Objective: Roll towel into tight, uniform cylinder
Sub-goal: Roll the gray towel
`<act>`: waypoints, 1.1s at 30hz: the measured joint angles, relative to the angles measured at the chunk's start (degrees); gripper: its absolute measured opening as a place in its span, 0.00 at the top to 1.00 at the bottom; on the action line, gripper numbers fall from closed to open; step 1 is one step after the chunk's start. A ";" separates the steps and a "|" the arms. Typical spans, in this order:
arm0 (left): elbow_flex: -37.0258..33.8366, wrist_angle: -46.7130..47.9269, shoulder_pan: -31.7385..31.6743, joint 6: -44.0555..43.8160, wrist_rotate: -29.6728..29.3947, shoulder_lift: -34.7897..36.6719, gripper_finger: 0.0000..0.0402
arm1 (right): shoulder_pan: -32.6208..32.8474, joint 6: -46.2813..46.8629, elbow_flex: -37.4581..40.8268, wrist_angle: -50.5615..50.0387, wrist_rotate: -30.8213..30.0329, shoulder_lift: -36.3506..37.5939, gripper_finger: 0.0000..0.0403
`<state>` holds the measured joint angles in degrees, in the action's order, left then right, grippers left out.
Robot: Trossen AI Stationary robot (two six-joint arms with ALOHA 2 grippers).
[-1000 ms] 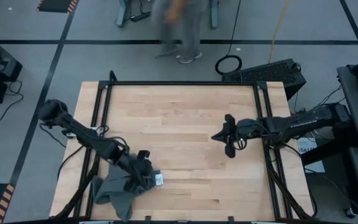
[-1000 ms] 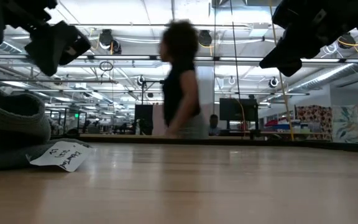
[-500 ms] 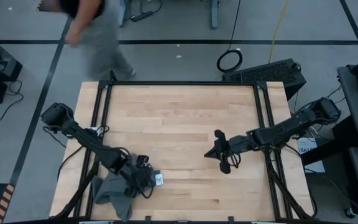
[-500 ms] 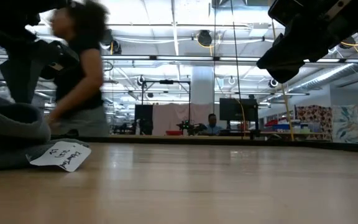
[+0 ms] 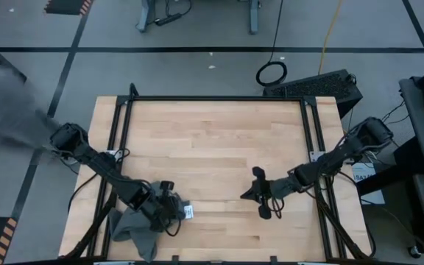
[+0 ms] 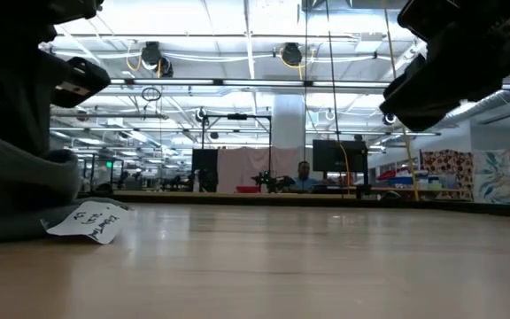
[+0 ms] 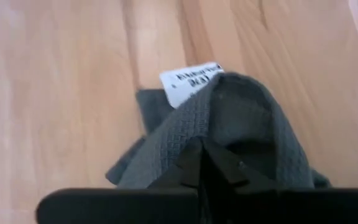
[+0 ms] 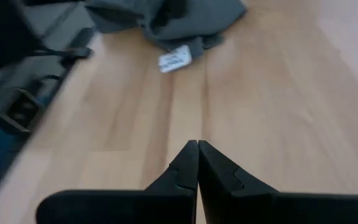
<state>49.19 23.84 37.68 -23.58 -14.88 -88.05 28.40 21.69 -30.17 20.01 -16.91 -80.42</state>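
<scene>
Left gripper (image 7: 202, 163) at the table's near-left corner, fingers pressed together on a raised fold of the towel (image 7: 229, 130), pinching the cloth into a small peak. Towel: dark grey, waffle-textured, lying as a loose crumpled heap (image 5: 137, 224) rather than a roll, part of it spilling over the near-left edge of the wooden table (image 5: 212, 147). White tag (image 5: 188, 212) with printed text lies flat on the wood just beside the pinched fold, on the side toward the table's middle; in the low view it rests against the heap's base (image 6: 91, 221). Right gripper (image 5: 262, 197) hovers above bare wood right of centre, fingers closed and holding nothing, well apart from the towel.
</scene>
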 joint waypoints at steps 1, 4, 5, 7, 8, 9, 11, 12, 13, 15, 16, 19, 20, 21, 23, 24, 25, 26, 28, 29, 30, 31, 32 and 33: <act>0.00 -0.22 0.20 -0.49 -1.12 0.00 0.94 | 0.76 0.00 0.00 0.15 -2.30 -0.82 1.00; 0.00 -0.75 0.85 -1.48 -3.14 0.00 0.83 | 2.53 0.00 -0.01 2.13 -7.51 -3.77 1.00; 0.00 -0.79 1.12 -1.67 -3.41 0.02 0.79 | 3.03 0.04 -0.02 2.98 -8.60 -4.71 1.00; 0.00 -0.80 1.50 -2.98 -3.88 0.02 0.70 | 3.51 -0.06 -0.02 4.76 -9.70 -6.44 1.00; 0.00 -0.81 1.74 -3.72 -4.50 0.02 0.65 | 3.73 -0.15 -0.02 5.39 -9.97 -7.02 1.00; 0.00 -0.81 2.01 -4.43 -5.43 0.02 0.60 | 3.78 -0.19 -0.02 5.75 -10.01 -7.43 1.00; 0.00 -0.80 2.77 -4.43 -7.85 0.02 0.51 | 3.78 0.01 -0.02 5.99 -10.22 -7.60 1.00; 0.00 -0.77 3.15 -4.31 -8.93 0.02 0.46 | 3.76 0.09 -0.02 5.99 -10.32 -7.60 1.00; 0.00 -0.68 3.45 -4.16 -9.35 0.02 0.42 | 3.76 0.09 -0.02 6.27 -10.35 -7.60 1.00; 0.00 -0.44 3.76 -4.22 -9.37 0.02 0.37 | 3.76 -0.47 -0.02 7.24 -10.40 -7.60 1.00; 0.00 -0.37 3.78 -4.46 -9.32 0.02 0.35 | 3.76 -1.14 -0.02 8.02 -10.42 -7.60 1.00; 0.00 0.51 3.71 -4.57 -8.50 -0.30 0.35 | 3.76 -2.69 -0.02 10.04 -10.43 -7.60 1.00; 0.00 1.39 3.71 -4.56 -8.46 -0.41 0.37 | 3.73 -2.79 -0.02 10.28 -10.43 -7.60 1.00; 0.00 2.06 3.62 -4.56 -8.30 -0.62 0.39 | 3.69 -2.89 -0.02 10.33 -10.43 -7.60 1.00; 0.00 4.00 3.60 -4.53 -8.03 -1.16 0.46 | 3.50 -3.42 -0.02 10.53 -10.42 -7.60 1.00; 0.00 5.13 3.60 -4.54 -7.90 -1.44 0.51 | 3.39 -3.78 -0.02 10.79 -10.44 -7.60 1.00; 0.00 6.01 3.60 -4.53 -7.76 -1.75 0.56 | 3.18 -3.96 -0.02 11.05 -10.43 -7.58 1.00; 0.00 6.81 3.56 -4.51 -7.72 -2.01 0.61 | 2.96 -4.08 -0.02 11.17 -10.45 -7.58 1.00; 0.00 8.65 3.55 -3.99 -7.72 -2.51 0.74 | 2.34 -4.38 -0.03 11.76 -10.81 -7.58 1.00; 0.00 9.20 3.55 -3.22 -7.79 -2.62 0.80 | 2.09 -4.44 -0.03 12.10 -11.58 -7.58 1.00; 0.00 9.21 3.55 -2.65 -8.18 -2.62 0.87 | 1.80 -4.67 -0.04 12.37 -12.58 -7.58 1.00; 0.00 9.10 3.55 -1.83 -9.23 -2.55 0.93 | 1.51 -4.88 -0.04 12.75 -13.58 -7.58 1.00; 0.00 9.13 3.55 -1.30 -10.42 -2.30 0.96 | 1.16 -4.99 -0.04 13.13 -14.61 -7.58 1.00; 0.00 9.24 3.55 -1.09 -12.23 -2.02 0.97 | 0.77 -5.03 -0.04 13.45 -15.39 -7.58 1.00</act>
<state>49.19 33.09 41.23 -24.68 -27.11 -90.08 29.17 16.66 -30.22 33.46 -32.30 -88.01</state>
